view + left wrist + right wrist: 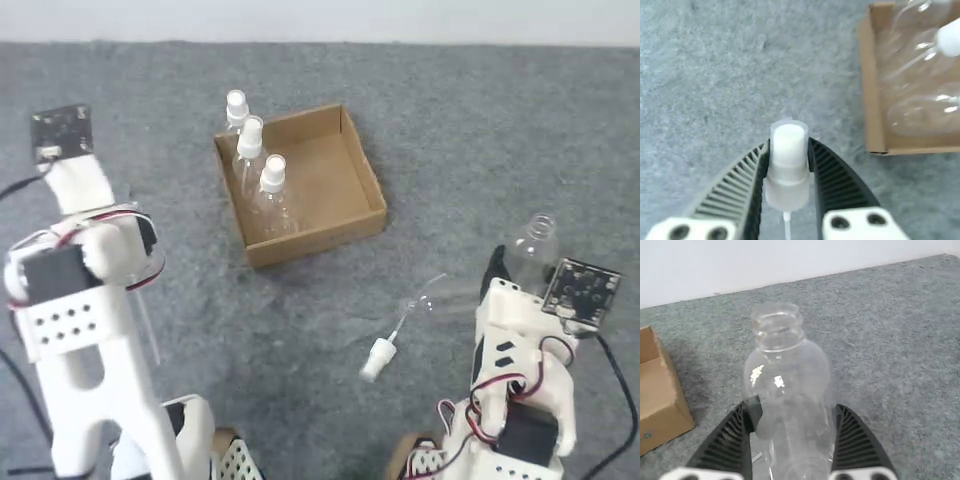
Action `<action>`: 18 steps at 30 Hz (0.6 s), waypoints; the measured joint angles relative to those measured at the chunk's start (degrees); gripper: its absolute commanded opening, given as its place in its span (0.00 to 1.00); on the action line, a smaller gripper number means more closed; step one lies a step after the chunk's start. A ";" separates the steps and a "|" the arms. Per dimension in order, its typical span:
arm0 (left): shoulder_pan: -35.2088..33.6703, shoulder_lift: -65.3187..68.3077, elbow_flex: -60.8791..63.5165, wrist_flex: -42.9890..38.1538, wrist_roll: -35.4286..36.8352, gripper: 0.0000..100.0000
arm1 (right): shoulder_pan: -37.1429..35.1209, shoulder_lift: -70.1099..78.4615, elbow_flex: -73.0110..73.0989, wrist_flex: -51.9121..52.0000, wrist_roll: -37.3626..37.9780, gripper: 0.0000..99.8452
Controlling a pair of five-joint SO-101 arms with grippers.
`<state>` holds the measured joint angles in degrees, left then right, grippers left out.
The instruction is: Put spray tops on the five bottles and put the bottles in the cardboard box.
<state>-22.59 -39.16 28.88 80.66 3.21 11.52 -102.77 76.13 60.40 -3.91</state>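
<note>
Our left gripper (787, 147) at 8 o'clock is clamped on a white plastic spray top (788, 172) with a thin tube (787, 227) trailing from it. Our right gripper (795, 409) at 4 o'clock is clamped around an upright clear plastic bottle (785, 370) with an open neck. We judge the tube must enter that neck from straight above, with the bottle held vertical, before anything goes to the brown cardboard box (366, 166) at 12 o'clock.

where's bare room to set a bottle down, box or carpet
Bare: the cardboard box floor beside the three capped bottles, and the carpet past the box's far corner. Crowded: between the box and the open bottle, where a loose spray top lies.
</note>
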 measured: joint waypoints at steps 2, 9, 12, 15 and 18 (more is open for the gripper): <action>1.14 -1.41 0.00 0.00 2.37 0.02 | -1.85 0.00 0.00 0.00 -0.09 0.01; 5.01 -7.82 0.00 0.00 9.14 0.02 | -5.45 0.00 0.00 0.00 -0.09 0.01; 7.03 -11.34 0.00 0.00 11.69 0.02 | -7.30 0.00 0.00 0.00 -0.09 0.01; 9.41 -14.86 0.00 0.00 14.24 0.02 | -9.32 0.00 0.00 0.00 -0.09 0.01; 11.96 -18.29 0.00 -1.14 16.70 0.01 | -10.37 0.00 0.00 0.00 -0.09 0.01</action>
<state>-10.64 -57.45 28.88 79.52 19.91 1.14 -102.77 76.13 60.40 -4.00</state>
